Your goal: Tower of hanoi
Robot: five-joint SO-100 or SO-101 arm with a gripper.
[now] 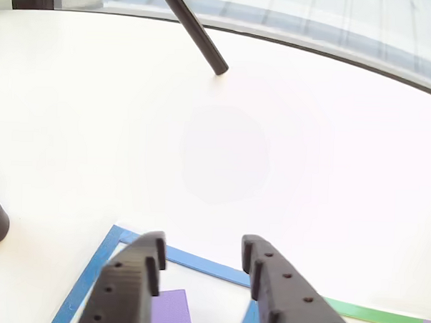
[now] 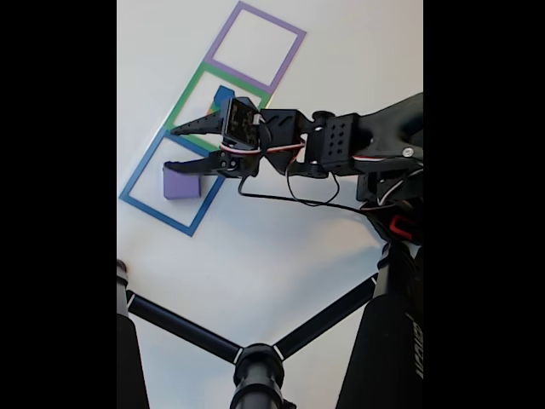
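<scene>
Claw [image 2: 176, 146] apart, empty, above purple block [image 2: 180, 182] in blue square [image 2: 140, 177]; block off to one side, not centred.

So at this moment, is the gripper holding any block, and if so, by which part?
Nothing is held. The gripper is open with table, tape and part of the purple block visible between its fingers. In the fixed view it hovers near the purple block without gripping it.
</scene>
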